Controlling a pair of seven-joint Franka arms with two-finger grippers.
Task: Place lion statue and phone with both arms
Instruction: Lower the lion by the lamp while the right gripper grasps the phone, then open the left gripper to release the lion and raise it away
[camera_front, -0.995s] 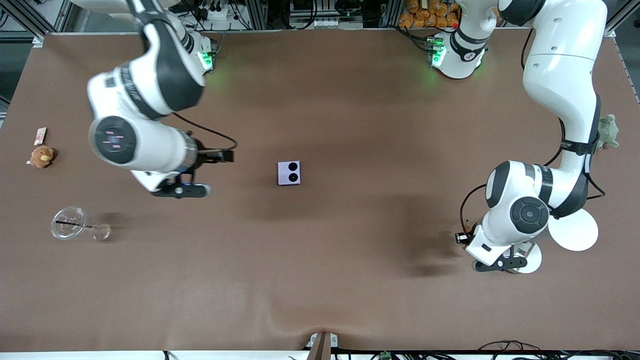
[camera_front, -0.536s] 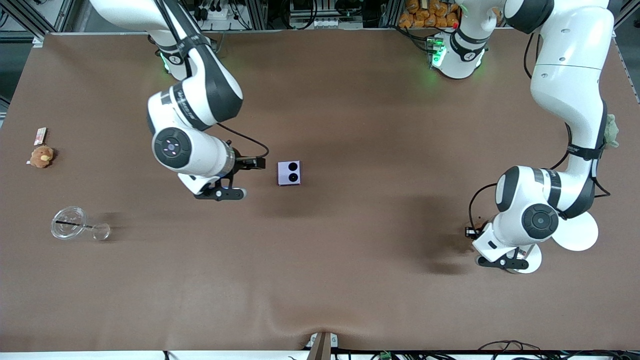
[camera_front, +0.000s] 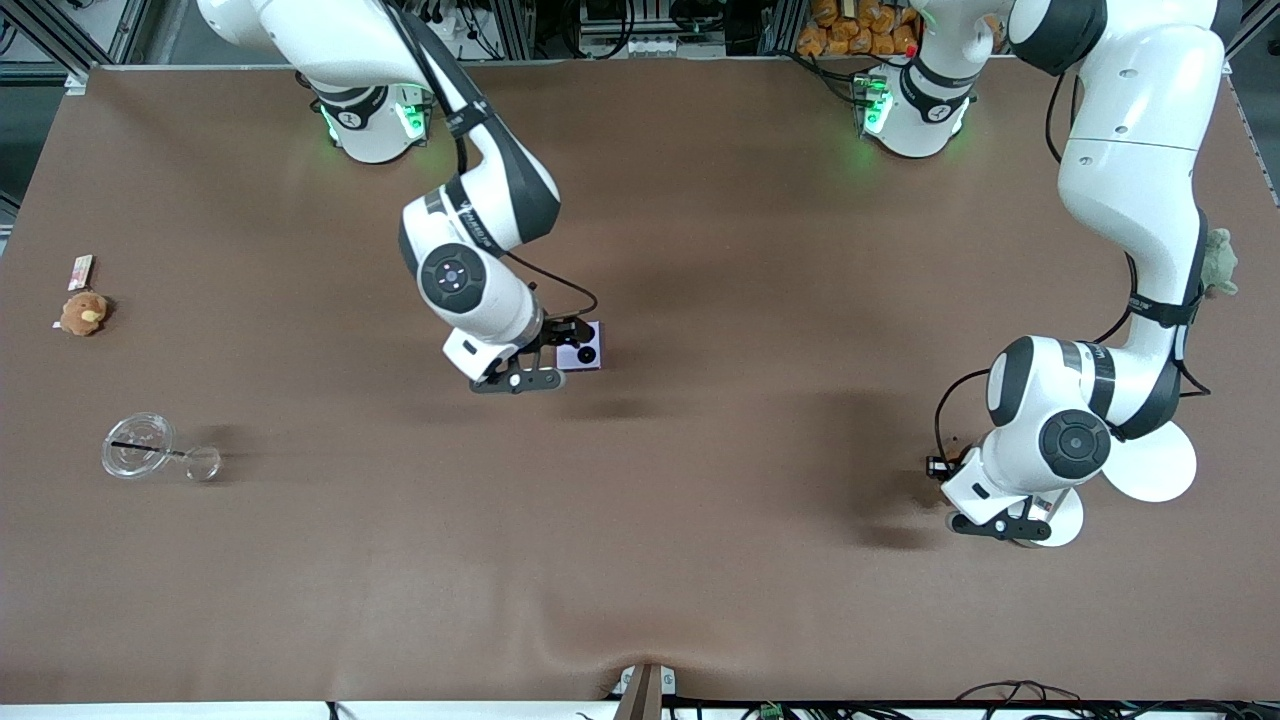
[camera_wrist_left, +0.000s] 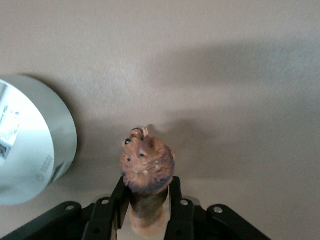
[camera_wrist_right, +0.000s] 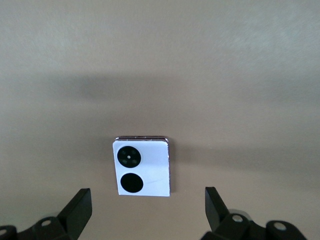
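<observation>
In the front view the right gripper (camera_front: 540, 368) is hanging over the phone (camera_front: 582, 346) at mid-table, its forearm slanting down from its base, while the left gripper (camera_front: 1000, 520) is hanging low over a white disc (camera_front: 1160, 470) toward the left arm's end. In the left wrist view the left gripper's fingers (camera_wrist_left: 109, 215) are pinching the lion (camera_wrist_left: 146, 172), head outward, beside the disc (camera_wrist_left: 35, 150). In the right wrist view the fingers (camera_wrist_right: 80, 210) are spread wide, flanking the flat phone (camera_wrist_right: 144, 166); I judge the gripper should be centring over it before descending, so both pads meet its edges squarely.
</observation>
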